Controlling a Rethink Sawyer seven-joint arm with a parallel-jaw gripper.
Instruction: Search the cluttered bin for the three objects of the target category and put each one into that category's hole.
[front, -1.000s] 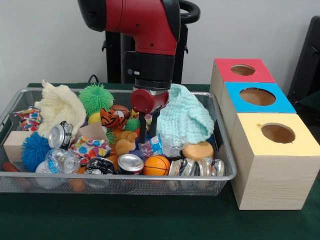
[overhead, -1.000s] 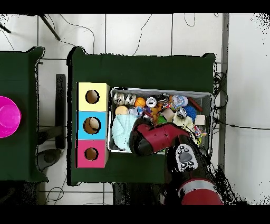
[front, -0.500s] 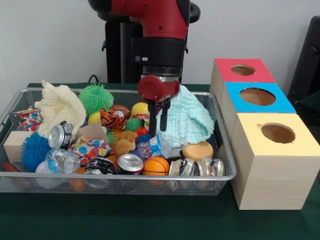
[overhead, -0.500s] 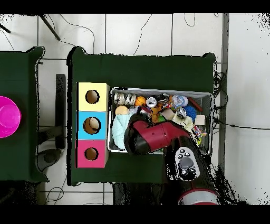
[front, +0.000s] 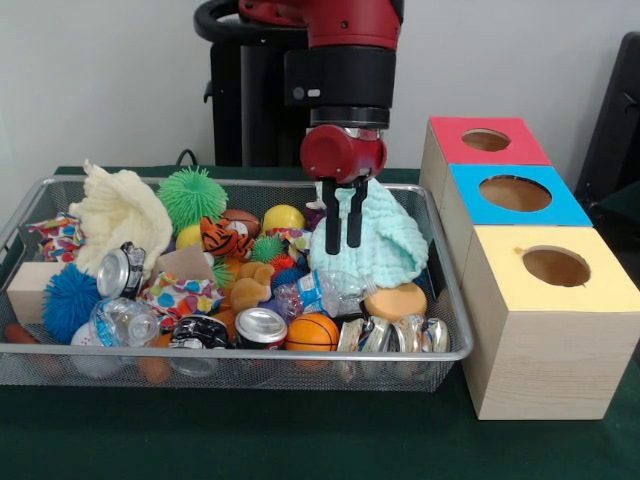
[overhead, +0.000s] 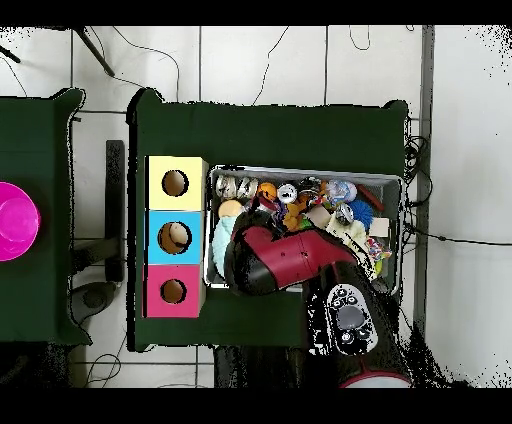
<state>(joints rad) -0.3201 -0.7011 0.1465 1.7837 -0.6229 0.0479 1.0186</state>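
Front view: the pincer (front: 343, 243) hangs from the red and black arm (front: 345, 60) over the wire basket (front: 240, 355), its two dark fingers (front: 331, 222) pointing straight down with only a narrow gap between them and nothing gripped. The tips sit in front of the pale green cloth (front: 385, 240), which is heaped at about 2 o'clock in the basket; whether they touch it cannot be told. A cream cloth (front: 118, 212) lies at 10 o'clock, with a green spiky ball (front: 190, 196) just beside it at 11 o'clock and a yellow ball (front: 283, 217) near 12. A tiger toy (front: 222, 238) lies close to the middle, a blue spiky ball (front: 70, 298) at 8 o'clock beside a wooden block (front: 32, 285), and a small basketball (front: 313, 331) at 6 o'clock, touching an upturned can (front: 260, 327). A clear plastic bottle (front: 320, 293) lies below the pincer, and crushed cans (front: 395, 334) crowd the 5 o'clock corner next to an orange sponge (front: 396, 301). At 3 o'clock of the basket, on the green worktop (front: 300, 440), stand three boxes in a row, each with a round hole in its lid: the yellow box (front: 545, 320) nearest the camera, the blue box (front: 515, 200) behind it, and the red box (front: 485, 142) farthest. Overhead view: the arm (overhead: 285, 265) covers much of the basket (overhead: 395, 190), and something pale shows inside the blue box's hole (overhead: 175, 237).
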